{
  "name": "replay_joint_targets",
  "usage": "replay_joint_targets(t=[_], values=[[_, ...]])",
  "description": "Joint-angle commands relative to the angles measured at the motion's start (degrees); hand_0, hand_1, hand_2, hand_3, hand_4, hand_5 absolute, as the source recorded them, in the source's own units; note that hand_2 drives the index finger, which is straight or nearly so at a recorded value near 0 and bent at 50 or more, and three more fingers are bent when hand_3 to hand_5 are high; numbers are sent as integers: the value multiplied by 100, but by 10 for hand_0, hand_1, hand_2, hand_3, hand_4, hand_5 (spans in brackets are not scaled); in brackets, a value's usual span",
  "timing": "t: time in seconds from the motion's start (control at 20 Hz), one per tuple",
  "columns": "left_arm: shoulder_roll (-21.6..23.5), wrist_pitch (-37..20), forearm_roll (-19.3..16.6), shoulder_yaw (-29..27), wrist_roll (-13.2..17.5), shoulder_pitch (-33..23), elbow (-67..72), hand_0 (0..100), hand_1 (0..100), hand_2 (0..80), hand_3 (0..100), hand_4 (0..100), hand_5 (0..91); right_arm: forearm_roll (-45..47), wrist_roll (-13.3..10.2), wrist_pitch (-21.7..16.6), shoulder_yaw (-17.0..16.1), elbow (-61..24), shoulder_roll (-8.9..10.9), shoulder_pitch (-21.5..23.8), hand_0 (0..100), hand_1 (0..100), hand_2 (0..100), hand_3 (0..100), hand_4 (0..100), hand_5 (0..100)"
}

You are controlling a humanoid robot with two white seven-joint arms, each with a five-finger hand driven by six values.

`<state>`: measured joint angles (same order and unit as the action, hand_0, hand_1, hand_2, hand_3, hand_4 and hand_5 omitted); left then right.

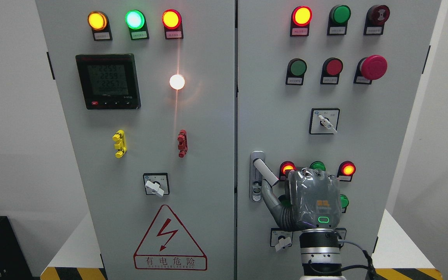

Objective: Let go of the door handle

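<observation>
The door handle (266, 170) is a white lever on the right cabinet door, swung out and slanting down to the right from its silver lock plate (257, 182). My right hand (314, 196) is just right of it, back toward the camera. Its thumb (270, 198) stretches up-left beneath the lever, close to the lock plate. The lever's free end stands clear of the palm with a small gap, and nothing is in the hand. The other fingers point toward the panel and are mostly hidden behind the hand. The left arm does not show.
The right door (383, 155) carries lit indicator lamps (347, 169), push buttons, a red mushroom stop button (373, 67) and rotary switches (324, 121). The left door has a meter (108, 81), lamps and a high-voltage warning triangle (169, 241). A table edge with hazard stripes (72, 273) runs below.
</observation>
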<state>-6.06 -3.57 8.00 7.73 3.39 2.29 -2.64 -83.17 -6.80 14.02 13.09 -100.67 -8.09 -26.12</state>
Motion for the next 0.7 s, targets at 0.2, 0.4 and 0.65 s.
replay_joint_targets(t=[0.2,0.4,0.65], values=[[0,-4,0,0,4,0,0,120,556,0,0,0,0,3,-5,-5,-34,-41,1,10,475,342,987,1000,997,1000],[0,-4,0,0,4,0,0,120,556,0,0,0,0,3,-5,-5,-34,-41,1,1,476,341,987,1000,996,1000],[0,5,0,0,4,0,0,120,556,0,0,0,0,3,-31,-5,-34,-41,1,10,476,341,987,1000,996,1000]])
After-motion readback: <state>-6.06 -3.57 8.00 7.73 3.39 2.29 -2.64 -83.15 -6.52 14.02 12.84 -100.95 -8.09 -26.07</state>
